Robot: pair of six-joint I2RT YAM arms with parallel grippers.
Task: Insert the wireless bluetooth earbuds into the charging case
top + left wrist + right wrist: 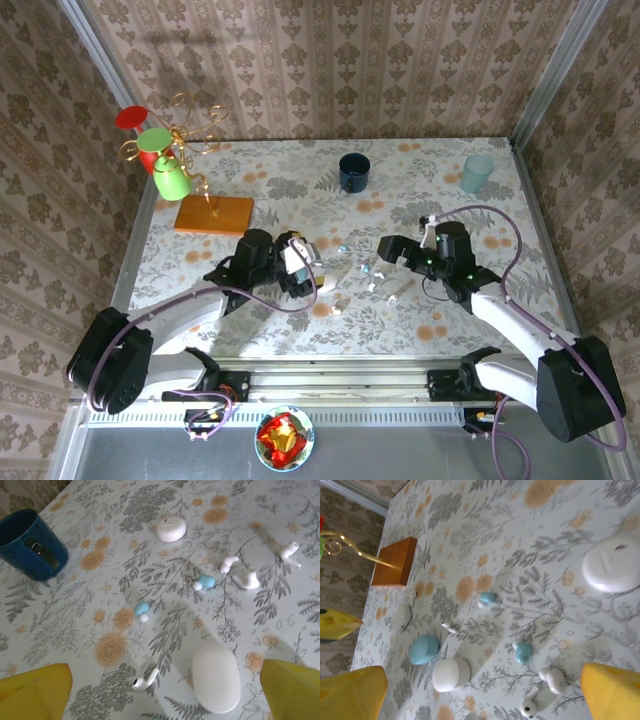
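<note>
Several tiny earbuds lie scattered on the floral table between my two grippers. In the left wrist view, a white stemmed earbud [145, 680] lies beside a closed white pebble-like case [216, 677], both between my left gripper's [165, 702] open yellow fingers. Farther off are two pale blue earbuds [142, 610] [204, 582], three white ones [247, 580] and a second white case [171, 528]. My right gripper [482, 697] is open above a white case [451, 674], a light blue case [424, 649], a pale blue earbud [523, 651] and white earbuds [552, 677]. Neither gripper holds anything.
A dark blue mug [353, 172] and a pale teal cup [477, 173] stand at the back. An orange wooden base [213, 215] with a gold wire stand and a green mug [170, 180] sits at the back left. Patterned walls enclose the table.
</note>
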